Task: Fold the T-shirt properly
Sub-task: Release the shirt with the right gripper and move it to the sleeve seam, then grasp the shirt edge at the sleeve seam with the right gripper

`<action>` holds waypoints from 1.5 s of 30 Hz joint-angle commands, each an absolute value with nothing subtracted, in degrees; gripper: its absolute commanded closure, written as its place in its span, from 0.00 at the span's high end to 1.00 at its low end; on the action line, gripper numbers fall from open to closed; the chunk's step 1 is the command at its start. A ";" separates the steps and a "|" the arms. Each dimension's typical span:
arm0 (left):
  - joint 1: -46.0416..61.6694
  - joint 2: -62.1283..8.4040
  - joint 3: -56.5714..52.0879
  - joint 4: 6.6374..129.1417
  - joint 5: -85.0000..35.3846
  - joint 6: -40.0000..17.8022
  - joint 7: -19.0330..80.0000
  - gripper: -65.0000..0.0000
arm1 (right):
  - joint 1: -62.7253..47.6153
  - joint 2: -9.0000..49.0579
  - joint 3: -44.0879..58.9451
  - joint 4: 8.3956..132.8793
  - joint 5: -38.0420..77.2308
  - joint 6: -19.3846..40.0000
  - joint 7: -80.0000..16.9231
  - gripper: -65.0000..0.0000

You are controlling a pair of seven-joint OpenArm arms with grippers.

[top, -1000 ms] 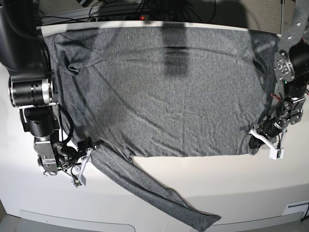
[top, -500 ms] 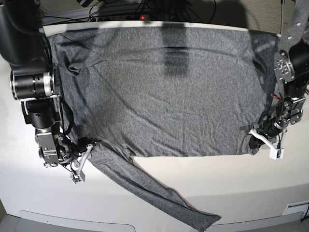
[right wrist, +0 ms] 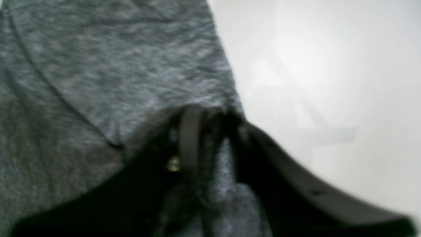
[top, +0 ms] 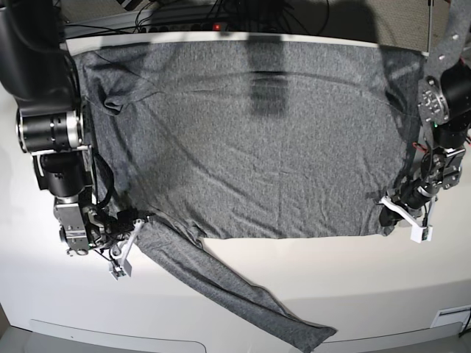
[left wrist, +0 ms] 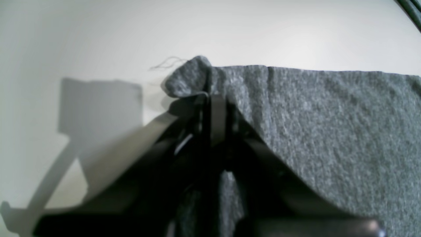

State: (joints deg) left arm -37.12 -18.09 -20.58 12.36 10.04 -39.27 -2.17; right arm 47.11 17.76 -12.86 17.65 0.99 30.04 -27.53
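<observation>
Honestly, I looked for anything readable and found none: no words, brand marks, numbers or signs that I could make out in any of my three views. The T-shirt (top: 250,140) was plain heather grey on every bit that showed, right up to where the cloth met each pincer, with no print and no tag I could read. The white table (top: 353,287) beyond the pincers carried no writing either. Both wrist views were soft and blurry close to the fingers, so any tiny marking there was past what I could tell.

Base overhead, wrists close on T-shirt (top: 250,140)
</observation>
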 commanded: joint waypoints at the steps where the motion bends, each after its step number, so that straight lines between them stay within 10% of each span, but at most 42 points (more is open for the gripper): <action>1: -38.24 -18.59 -20.53 12.73 10.44 -39.46 -1.32 0.00 | 49.60 18.17 -12.93 17.98 0.45 30.06 -28.53 0.39; 5: -38.22 -18.61 -20.53 12.73 10.44 -39.46 -1.30 0.00 | 51.86 18.92 -12.93 17.98 2.15 30.33 -28.91 0.56; 21: -38.24 -18.61 -20.53 12.73 10.41 -39.46 -1.37 0.00 | 45.84 19.29 -12.93 17.98 5.82 35.24 -29.80 0.56; 39: -38.24 -18.59 -20.53 12.73 10.41 -39.46 -1.34 0.00 | 45.84 17.93 -12.93 17.98 6.44 35.18 -36.93 0.00; 45: -38.28 -18.59 -20.53 12.75 6.28 -39.46 -1.37 0.00 | 46.02 18.00 -12.93 17.98 6.33 35.11 -29.43 0.00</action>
State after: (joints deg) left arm -37.06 -18.09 -20.58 12.36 6.15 -39.22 -1.32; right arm 45.43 17.91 -12.80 18.06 7.20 34.63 -28.03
